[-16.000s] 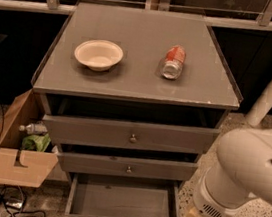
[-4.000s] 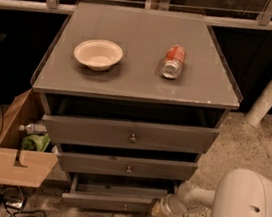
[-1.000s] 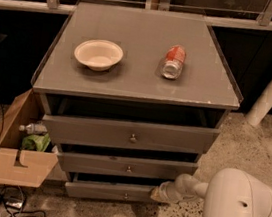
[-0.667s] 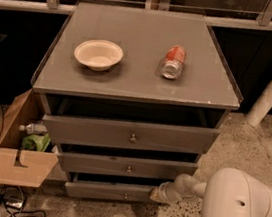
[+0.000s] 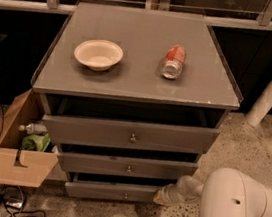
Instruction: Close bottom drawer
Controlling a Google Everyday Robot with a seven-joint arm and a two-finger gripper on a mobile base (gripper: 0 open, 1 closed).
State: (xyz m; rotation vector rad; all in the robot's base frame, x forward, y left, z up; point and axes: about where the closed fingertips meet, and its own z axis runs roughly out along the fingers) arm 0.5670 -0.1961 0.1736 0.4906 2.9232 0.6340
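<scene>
Speckled flooring [image 5: 264, 149] is seen around a grey cabinet [image 5: 136, 72], whose bottom drawer [image 5: 96, 191], pulled fully out sixteen seconds earlier, is now pushed almost home beneath the middle drawer [image 5: 93, 164]. The gripper [image 5: 164, 195] is set against that drawer's right end; whether anything is grasped cannot be told, its tip being merged with the panel. The white arm [image 5: 233, 210] is cut off at the lower edge.

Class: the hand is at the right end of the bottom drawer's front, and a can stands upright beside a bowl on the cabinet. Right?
No. The camera view shows the can lying on its side. The hand is at the right end of the bottom drawer; the bowl sits beside the can.
</scene>
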